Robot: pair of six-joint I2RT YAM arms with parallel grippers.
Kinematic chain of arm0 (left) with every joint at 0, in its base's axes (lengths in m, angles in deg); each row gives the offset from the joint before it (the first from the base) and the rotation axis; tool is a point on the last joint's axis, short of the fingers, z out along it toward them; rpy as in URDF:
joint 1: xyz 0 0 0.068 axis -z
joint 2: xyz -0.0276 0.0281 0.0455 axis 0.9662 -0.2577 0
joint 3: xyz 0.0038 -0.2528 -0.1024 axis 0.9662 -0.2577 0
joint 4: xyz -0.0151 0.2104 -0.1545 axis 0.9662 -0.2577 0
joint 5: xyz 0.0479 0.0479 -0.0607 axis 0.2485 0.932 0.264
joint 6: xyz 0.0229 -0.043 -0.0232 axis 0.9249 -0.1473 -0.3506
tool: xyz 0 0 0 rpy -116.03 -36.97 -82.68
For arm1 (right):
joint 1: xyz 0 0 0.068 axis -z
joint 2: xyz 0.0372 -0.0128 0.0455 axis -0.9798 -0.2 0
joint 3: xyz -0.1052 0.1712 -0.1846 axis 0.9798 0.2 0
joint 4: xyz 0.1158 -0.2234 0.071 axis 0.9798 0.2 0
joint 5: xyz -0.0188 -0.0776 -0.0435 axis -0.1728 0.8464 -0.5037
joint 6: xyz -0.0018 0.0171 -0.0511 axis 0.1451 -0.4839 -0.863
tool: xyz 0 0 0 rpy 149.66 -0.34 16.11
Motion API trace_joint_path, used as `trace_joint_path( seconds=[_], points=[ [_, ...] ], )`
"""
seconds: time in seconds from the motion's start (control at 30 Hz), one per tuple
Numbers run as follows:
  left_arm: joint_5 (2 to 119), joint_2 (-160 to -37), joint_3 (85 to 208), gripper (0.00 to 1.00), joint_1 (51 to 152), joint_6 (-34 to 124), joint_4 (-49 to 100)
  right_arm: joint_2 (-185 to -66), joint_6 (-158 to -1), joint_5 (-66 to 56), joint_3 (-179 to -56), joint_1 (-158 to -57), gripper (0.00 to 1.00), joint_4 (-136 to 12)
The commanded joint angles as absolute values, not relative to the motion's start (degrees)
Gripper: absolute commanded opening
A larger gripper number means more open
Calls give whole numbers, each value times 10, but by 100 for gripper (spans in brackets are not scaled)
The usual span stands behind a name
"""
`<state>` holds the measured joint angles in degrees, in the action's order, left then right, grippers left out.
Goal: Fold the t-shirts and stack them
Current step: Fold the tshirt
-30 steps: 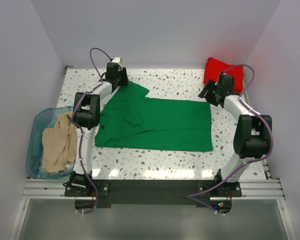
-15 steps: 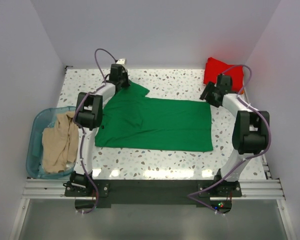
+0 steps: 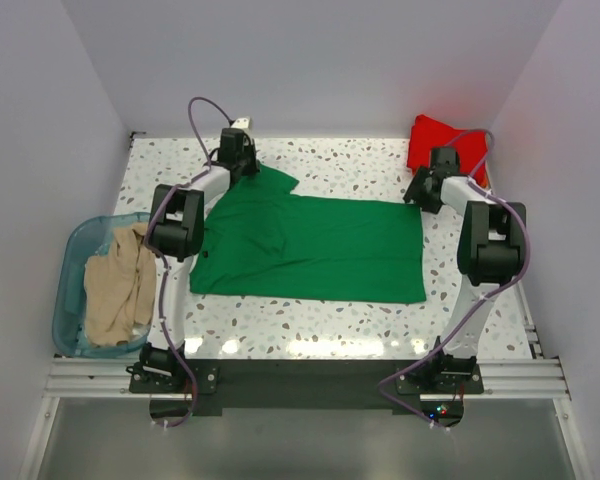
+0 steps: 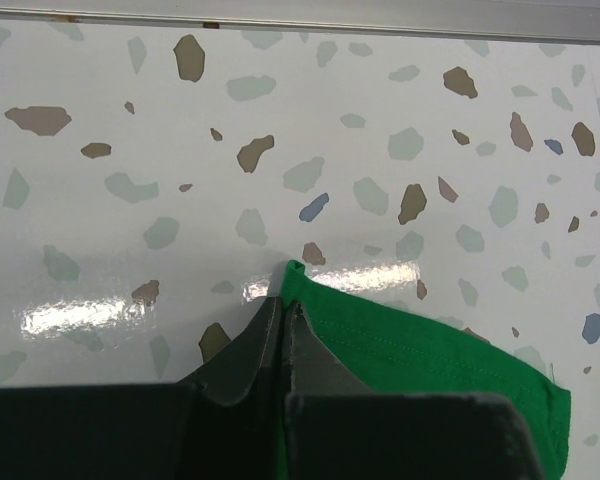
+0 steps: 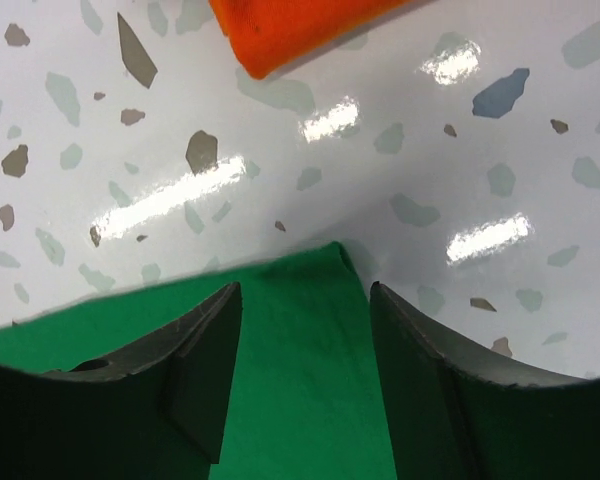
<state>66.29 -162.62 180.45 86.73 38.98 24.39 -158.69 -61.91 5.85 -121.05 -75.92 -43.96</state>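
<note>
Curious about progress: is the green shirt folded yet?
Not folded: the green t-shirt lies spread flat, one sleeve sticking out.

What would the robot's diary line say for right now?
left gripper: shut on green t-shirt sleeve corner | right gripper: open over its far right corner | red t-shirt: far right | beige t-shirt: in bin

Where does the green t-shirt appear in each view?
Top external: green t-shirt spread flat mid-table.
Left wrist: lower right, its corner pinched in the left gripper.
Right wrist: bottom centre, its corner between the open right gripper fingers.
Shared landmark: the speckled tabletop.
</note>
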Motion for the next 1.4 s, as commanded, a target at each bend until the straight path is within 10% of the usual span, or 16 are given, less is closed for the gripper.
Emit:
trace_joint_path(
  seconds=[0.0, 0.63, 1.37],
  points=[
    [664, -1581, 1799, 0, 866, 390, 279, -1615, -619, 71, -1243, -758, 56, -443],
    [659, -1555, 1807, 0, 855, 383, 297, -1630, -606, 56, -1273, -759, 1, -421],
    [649, -1444, 1715, 0, 850, 347, 318, -1550, -578, 61, -1236, -745, 0, -450]
  ],
)
